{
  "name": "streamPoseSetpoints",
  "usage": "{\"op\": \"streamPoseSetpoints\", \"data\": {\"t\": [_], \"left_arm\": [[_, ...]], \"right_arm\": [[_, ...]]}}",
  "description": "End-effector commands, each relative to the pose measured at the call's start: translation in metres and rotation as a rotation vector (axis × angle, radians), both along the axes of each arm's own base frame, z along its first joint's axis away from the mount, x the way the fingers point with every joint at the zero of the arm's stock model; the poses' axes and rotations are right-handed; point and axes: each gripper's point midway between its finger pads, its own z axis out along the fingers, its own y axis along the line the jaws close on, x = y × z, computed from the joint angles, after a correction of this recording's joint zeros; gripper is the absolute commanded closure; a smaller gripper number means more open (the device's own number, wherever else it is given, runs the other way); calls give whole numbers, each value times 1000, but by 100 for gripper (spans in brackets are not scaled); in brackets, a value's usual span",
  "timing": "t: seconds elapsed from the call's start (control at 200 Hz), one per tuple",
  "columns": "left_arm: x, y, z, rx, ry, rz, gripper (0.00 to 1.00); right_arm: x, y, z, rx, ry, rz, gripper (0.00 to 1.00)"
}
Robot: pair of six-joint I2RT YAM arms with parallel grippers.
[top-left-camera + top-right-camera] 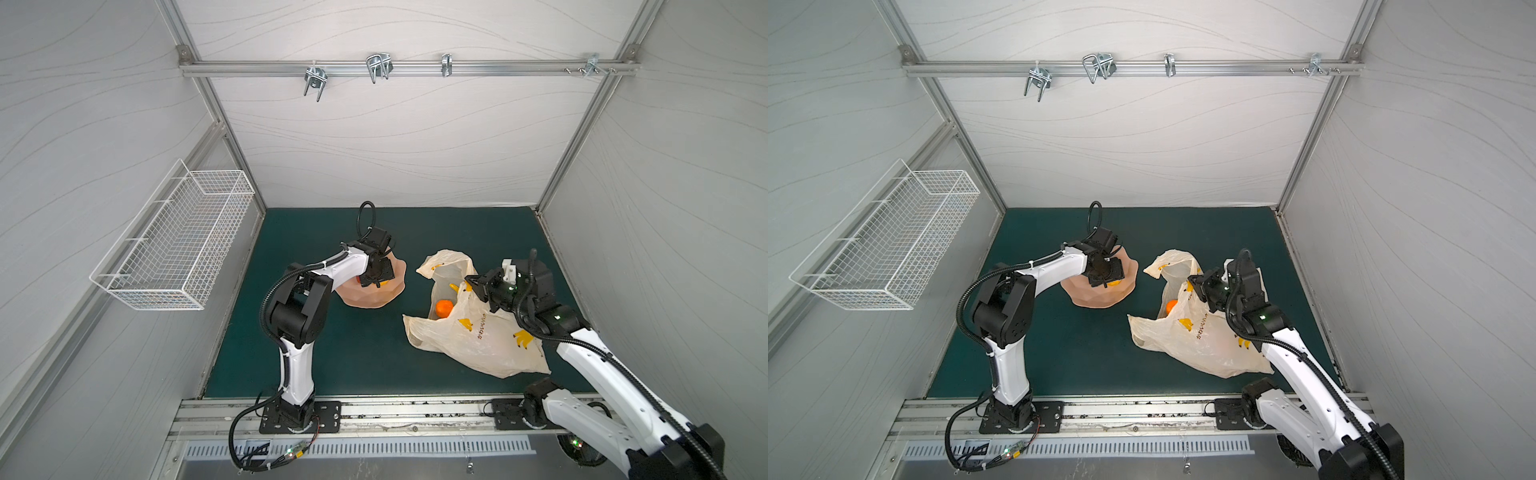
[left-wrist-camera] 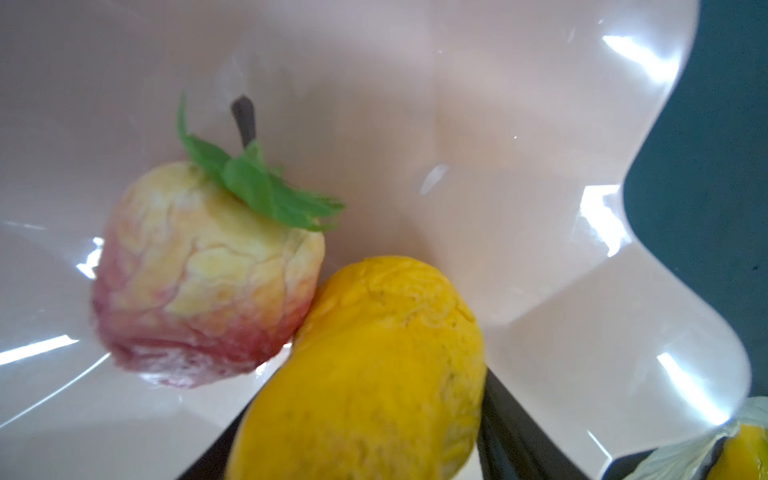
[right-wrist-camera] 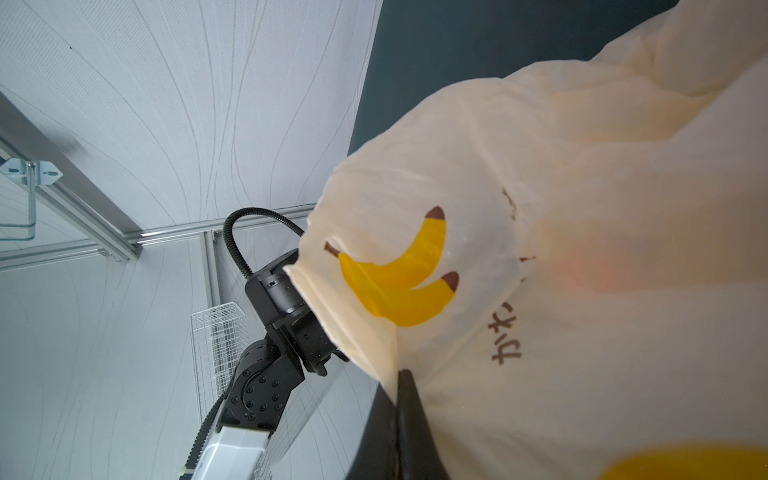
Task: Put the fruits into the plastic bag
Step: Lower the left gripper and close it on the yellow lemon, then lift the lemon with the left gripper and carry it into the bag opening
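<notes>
**Fruit bracketed in the bowl, bag mouth pinched open**

On the left wall a white wire basket (image 1: pixel 174 249) is hung. Right of it, the left gripper (image 1: pixel 377 279) is lowered into a pink wavy-edged bowl (image 1: pixel 365 302), which is set on the dark green mat (image 1: pixel 365 357) left of centre. In the left wrist view two toy fruits are seen on the bowl's glossy floor, touching each other. One is a yellow-and-red fruit (image 2: pixel 208 274) with cracked paint, a green leaf and a dark stem. The other is a yellow-orange fruit (image 2: pixel 365 374), matt and finely speckled. The second is bracketed by the dark fingers (image 2: pixel 511 436), one on each side and close against it. Whether it is already squeezed cannot be told.

Right of the bowl and apart from it, the plastic bag (image 1: pixel 486 345) is spread on the mat. It is thin, cream, translucent and crumpled, and is printed with yellow banana bunches and dark writing. Its mouth is turned toward the bowl and is raised on the right side. An orange (image 1: pixel 444 308) is seen just inside the mouth. A fold of the bag's rim is pinched between the closed jaws of the right gripper (image 1: pixel 473 284), and the mouth stands open.
</notes>
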Motion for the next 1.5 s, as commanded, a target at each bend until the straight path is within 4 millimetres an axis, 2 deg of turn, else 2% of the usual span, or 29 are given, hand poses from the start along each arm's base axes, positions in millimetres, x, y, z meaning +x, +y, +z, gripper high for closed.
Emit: {"op": "streamPoseSetpoints", "data": {"t": [0.0, 0.24, 0.675, 0.8, 0.93, 1.306, 1.496], "left_arm": [[14, -1, 7, 4, -36, -3, 36], [10, -1, 30, -16, -86, -35, 41], [-11, -2, 81, -89, -175, -109, 45], [-19, -9, 92, -141, -190, -146, 46], [-29, -26, 104, -252, -203, -200, 47], [-65, -60, 116, -523, -206, -342, 49], [-83, -71, 110, -626, -183, -399, 50]], "right_arm": [[0, -1, 1, 1, -4, -13, 100], [-1, -1, 1, 0, -3, -14, 100], [0, 0, 0, 2, 0, -11, 100], [1, 0, -1, 1, 2, -11, 100], [1, 0, -1, 2, 2, -11, 100], [1, 0, -1, 3, 1, -11, 100], [2, 0, -1, 3, 2, -15, 100]]}}
